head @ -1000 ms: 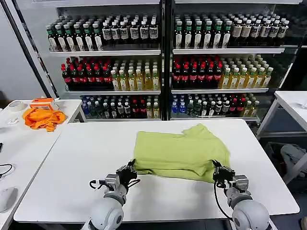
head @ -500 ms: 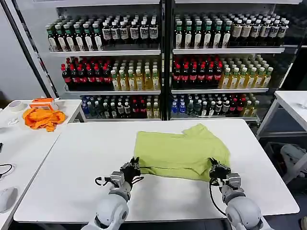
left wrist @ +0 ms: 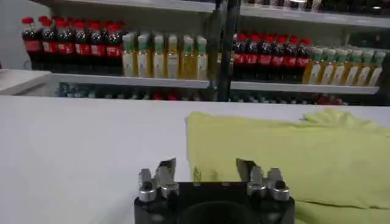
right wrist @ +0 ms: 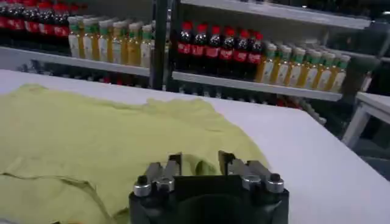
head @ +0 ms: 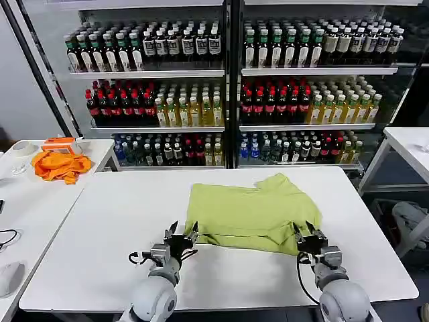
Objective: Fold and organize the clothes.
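A wide white table (head: 100, 221) carries the work, with a glass-fronted drinks cooler (head: 228, 80) full of bottles standing behind it and a second white table (head: 27, 194) off to the robot's left. The lime-green T-shirt (head: 251, 211) lies folded over on the main table, right of centre, its near edge running across between the two grippers and a sleeve bunched up at its far right corner. The left gripper (head: 182, 235) sits low over the table at the shirt's near left corner, its fingers spread apart with nothing between them; in the left wrist view the left gripper (left wrist: 206, 172) has the shirt's left edge (left wrist: 286, 158) running just ahead of the gap, the cloth lying flat and not caught by either finger. The right gripper (head: 307, 233) sits at the shirt's near right edge, also parted and holding nothing; in the right wrist view the right gripper (right wrist: 200, 161) has the green cloth (right wrist: 91, 131) lying under and just beyond its fingertips. On the side table, well apart from all this, rests a crumpled orange cloth (head: 62, 165).
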You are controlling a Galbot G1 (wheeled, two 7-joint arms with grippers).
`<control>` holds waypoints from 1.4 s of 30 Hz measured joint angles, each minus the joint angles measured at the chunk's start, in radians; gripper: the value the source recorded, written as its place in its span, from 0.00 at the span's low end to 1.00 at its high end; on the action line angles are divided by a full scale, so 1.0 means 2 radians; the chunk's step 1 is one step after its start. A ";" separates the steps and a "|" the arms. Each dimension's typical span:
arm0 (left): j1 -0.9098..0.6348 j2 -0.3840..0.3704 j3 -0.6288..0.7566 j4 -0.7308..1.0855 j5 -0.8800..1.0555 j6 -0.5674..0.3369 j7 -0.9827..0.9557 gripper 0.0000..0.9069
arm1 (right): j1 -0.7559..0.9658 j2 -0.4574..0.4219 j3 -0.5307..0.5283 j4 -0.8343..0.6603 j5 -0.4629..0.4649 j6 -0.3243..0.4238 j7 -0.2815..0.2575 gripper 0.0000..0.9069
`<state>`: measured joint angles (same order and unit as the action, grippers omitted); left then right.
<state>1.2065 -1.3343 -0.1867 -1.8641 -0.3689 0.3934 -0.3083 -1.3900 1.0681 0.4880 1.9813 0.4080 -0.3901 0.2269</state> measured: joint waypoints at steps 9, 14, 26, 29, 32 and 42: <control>0.023 -0.006 0.000 -0.006 0.001 0.002 -0.003 1.00 | -0.057 0.011 0.038 0.017 0.017 -0.004 0.002 1.00; 0.022 -0.008 0.005 -0.002 0.003 0.006 -0.009 0.99 | -0.068 0.016 0.044 0.018 0.030 -0.011 0.006 1.00; 0.019 -0.002 0.008 0.005 0.004 0.015 -0.016 0.02 | -0.068 0.024 0.034 0.002 0.053 -0.011 0.006 0.00; 0.018 -0.002 0.008 0.008 0.002 0.015 -0.015 0.02 | -0.067 0.024 0.032 -0.001 0.057 -0.010 0.006 0.00; 0.015 -0.003 0.009 0.011 -0.001 0.015 -0.015 0.02 | -0.067 0.025 0.031 -0.003 0.059 -0.009 0.006 0.00; 0.011 -0.007 0.005 0.021 -0.021 0.012 -0.014 0.02 | -0.071 0.022 0.033 -0.003 0.063 -0.007 0.006 0.00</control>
<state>1.2283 -1.3477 -0.1776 -1.8225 -0.4117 0.4183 -0.3362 -1.5323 1.1125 0.5531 1.9754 0.5341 -0.4045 0.2387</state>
